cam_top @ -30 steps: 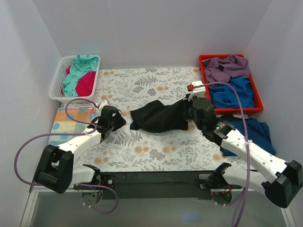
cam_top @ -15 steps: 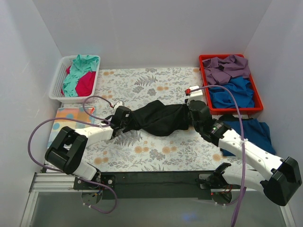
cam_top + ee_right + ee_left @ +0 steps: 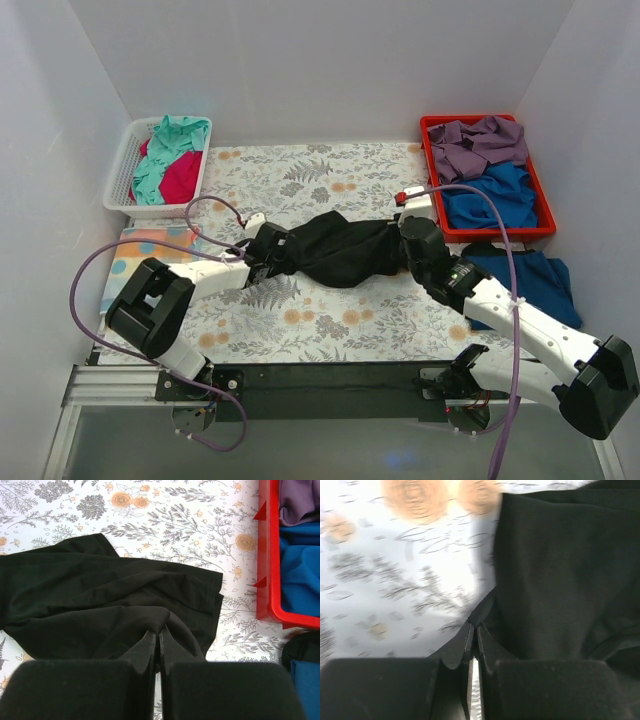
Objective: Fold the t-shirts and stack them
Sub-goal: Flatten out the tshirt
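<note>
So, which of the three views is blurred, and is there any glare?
Left wrist view: the floral sheet is smeared by blur, the black t-shirt soft. Right wrist view: sharp, print crisp. Top view: even light, no glare, only soft shadows.

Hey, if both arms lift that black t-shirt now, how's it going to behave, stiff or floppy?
Probably very floppy: the black t-shirt lies bunched in soft folds between the left gripper and right gripper, so its middle would likely sag. It looks light, thin cloth. Pushed, it would probably wrinkle on the floral sheet rather than slide whole.
</note>
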Motion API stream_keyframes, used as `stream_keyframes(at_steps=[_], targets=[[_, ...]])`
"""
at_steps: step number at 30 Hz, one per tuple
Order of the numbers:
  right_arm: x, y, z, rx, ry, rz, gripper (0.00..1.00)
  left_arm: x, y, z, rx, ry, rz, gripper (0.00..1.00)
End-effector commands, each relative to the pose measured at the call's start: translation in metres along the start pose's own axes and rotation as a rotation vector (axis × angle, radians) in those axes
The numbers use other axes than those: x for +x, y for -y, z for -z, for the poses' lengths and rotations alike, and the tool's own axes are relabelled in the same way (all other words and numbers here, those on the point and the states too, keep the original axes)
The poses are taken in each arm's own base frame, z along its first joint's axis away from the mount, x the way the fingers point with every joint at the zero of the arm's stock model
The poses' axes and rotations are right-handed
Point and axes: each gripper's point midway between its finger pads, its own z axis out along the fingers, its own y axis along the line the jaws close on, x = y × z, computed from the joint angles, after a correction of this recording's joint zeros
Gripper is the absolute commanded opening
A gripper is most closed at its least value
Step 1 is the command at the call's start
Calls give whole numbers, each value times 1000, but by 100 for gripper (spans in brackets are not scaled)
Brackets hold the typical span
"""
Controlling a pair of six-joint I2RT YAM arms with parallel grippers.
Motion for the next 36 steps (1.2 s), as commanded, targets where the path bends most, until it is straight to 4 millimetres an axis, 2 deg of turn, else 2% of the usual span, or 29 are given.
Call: stream_keyframes(at_steps=[1,2,4,5,7,8,12,14,15,18,20,21,26,27,31,34,36], targets=[[-22,13,8,55,72,-33,1,-16,-35,24,-151,65,-30,0],[-23,17,10,68,72,-29,1,-34,-27,37,-123,117,-10,0],[-36,25,16,100,98,-35,1,-57,-26,57,-127,195,2,0],[-39,30,20,116,103,-36,1,-79,-15,79,-80,261,32,0],[-50,37,26,143,126,-43,1,-101,-15,100,-74,334,44,0],[-54,41,30,152,137,-45,1,-118,-10,121,-36,391,54,0],[-76,53,46,176,197,-64,1,-173,6,183,38,550,89,0],[-93,58,56,182,238,-80,1,-190,7,205,46,605,93,0],[-98,61,61,190,252,-78,1,-206,12,229,83,653,120,0],[-121,68,80,186,319,-102,1,-225,14,259,110,719,124,0],[-138,72,96,172,370,-115,1,-241,13,294,153,784,150,0],[-148,76,108,164,406,-133,1,-245,12,304,162,801,155,0],[-177,91,146,150,514,-149,1,-265,-7,362,184,924,205,0],[-181,97,157,152,539,-163,1,-270,-12,378,196,954,224,0],[-200,111,190,146,625,-221,1,-281,-23,414,210,1028,250,0],[-206,116,204,137,661,-217,1,-286,-25,427,221,1058,252,0],[-208,115,206,124,675,-221,1,-288,-24,427,220,1067,242,0]])
